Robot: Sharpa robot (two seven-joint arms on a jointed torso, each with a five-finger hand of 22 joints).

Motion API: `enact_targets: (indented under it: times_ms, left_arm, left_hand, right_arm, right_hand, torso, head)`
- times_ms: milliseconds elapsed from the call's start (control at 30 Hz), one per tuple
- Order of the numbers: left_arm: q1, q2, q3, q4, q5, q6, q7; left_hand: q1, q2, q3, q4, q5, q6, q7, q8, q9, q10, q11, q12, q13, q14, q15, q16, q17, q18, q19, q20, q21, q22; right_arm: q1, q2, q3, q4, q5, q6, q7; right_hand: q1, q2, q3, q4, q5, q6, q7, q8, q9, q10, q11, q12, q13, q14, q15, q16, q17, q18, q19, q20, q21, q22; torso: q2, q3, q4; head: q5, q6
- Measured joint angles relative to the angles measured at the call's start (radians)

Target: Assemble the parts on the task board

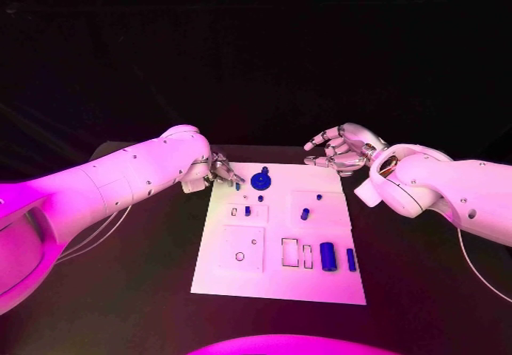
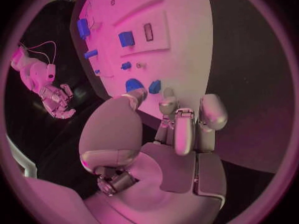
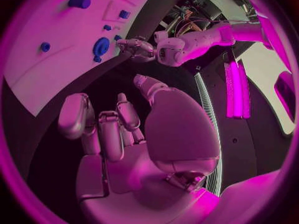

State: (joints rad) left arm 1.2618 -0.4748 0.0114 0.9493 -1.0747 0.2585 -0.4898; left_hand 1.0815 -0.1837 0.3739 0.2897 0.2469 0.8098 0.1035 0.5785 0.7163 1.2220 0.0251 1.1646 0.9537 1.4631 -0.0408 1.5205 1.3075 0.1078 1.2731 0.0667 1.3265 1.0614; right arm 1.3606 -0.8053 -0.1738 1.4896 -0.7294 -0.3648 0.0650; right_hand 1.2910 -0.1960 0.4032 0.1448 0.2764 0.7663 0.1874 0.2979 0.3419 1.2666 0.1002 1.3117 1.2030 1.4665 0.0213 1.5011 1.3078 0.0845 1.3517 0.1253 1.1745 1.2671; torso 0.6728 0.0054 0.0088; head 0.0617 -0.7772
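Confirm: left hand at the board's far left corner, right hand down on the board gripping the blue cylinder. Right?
Not quite. The left hand is at the task board's far left corner, but the right hand hangs open off the board's far right corner, holding nothing. The blue cylinder lies untouched near the board's near edge, as the head view shows.

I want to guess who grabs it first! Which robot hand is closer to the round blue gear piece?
Left. The left hand sits at the board's far-left corner, right beside the round blue gear. The right hand hovers off the board's far-right corner, clearly farther away.
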Motion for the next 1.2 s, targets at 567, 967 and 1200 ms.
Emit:
enact_targets:
  times_ms: [567, 967, 1200]
  left_arm:
    - [-0.002, 0.007, -0.001, -0.005, 0.009, 0.005, 0.011]
    - [-0.002, 0.006, -0.002, -0.003, 0.018, 0.007, 0.018]
    - [-0.002, -0.002, -0.002, 0.009, 0.026, 0.002, 0.027]
  left_hand:
    - [0.029, 0.021, 0.0, 0.0, 0.0, 0.013, -0.002, -0.006, -0.009, 0.0, 0.0, 0.0, 0.0, 0.0, 0.0, 0.0, 0.0, 0.0, 0.0, 0.0, 0.0, 0.004]
    - [0.194, 0.073, 0.04, -0.04, 0.0, 0.044, -0.026, 0.013, -0.012, 0.006, -0.013, 0.004, -0.001, 0.004, -0.004, 0.0, 0.0, 0.0, 0.0, 0.0, 0.0, 0.015]
    - [0.236, 0.094, 0.077, -0.04, -0.008, 0.045, -0.028, 0.023, -0.029, 0.009, -0.024, 0.004, -0.003, 0.003, -0.012, 0.004, 0.0, 0.0, 0.006, -0.006, 0.0, 0.019]
  right_arm:
    - [0.0, 0.003, 0.0, -0.002, 0.0, 0.0, 0.0]
    - [0.0, 0.004, 0.0, -0.002, 0.0, 0.0, 0.0]
    - [0.0, 0.005, 0.0, -0.003, 0.0, 0.0, 0.0]
  right_hand:
    - [0.0, 0.0, 0.0, 0.0, 0.0, 0.0, 0.0, 0.0, 0.001, 0.0, 0.0, 0.0, 0.0, 0.0, 0.0, 0.0, 0.0, 0.0, 0.0, 0.0, 0.0, 0.0]
    - [0.0, 0.0, 0.0, 0.0, 0.0, 0.0, 0.0, 0.0, 0.001, 0.0, 0.0, 0.0, 0.0, 0.0, 0.0, 0.0, 0.0, 0.0, 0.0, 0.0, 0.001, 0.0]
    - [0.005, 0.005, 0.0, 0.0, 0.0, 0.0, 0.0, 0.0, 0.001, 0.0, 0.0, 0.0, 0.0, 0.0, 0.0, 0.0, 0.0, 0.0, 0.0, 0.0, 0.001, 0.0]
  torso:
    - [-0.001, 0.0011, 0.0004]
    - [-0.001, 0.0006, 0.001]
    - [-0.001, 0.0006, 0.0009]
  head:
    - [-0.002, -0.003]
    - [-0.003, -0.004]
    - [-0.002, -0.005]
